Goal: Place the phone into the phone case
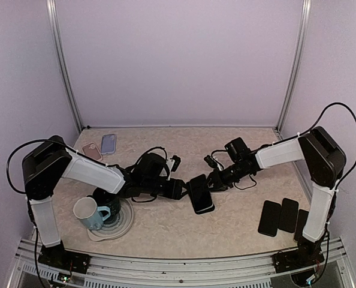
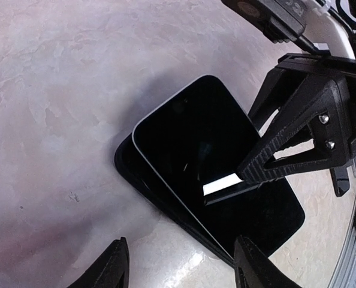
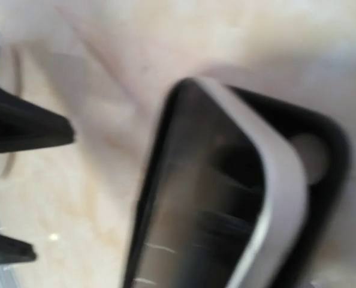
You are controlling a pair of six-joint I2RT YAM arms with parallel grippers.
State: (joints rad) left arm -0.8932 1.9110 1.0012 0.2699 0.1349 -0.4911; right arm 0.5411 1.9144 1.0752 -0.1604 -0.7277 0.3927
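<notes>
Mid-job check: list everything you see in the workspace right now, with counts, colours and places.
phone: one, black screen with pale rim, table centre, lying askew on the case
phone case: one, black, under the phone
dark slabs: three, black, side by side, front right; phones or cases, cannot tell
pastel slabs: two, pink and lilac, back left
mug: one, white and light blue, front left
round mat: one, white, under the mug, also bearing a dark object
table: one, beige marbled
left claw: one, black, open, at the phone's left side
right claw: one, black, open, one of its fingers appears to touch the screen
</notes>
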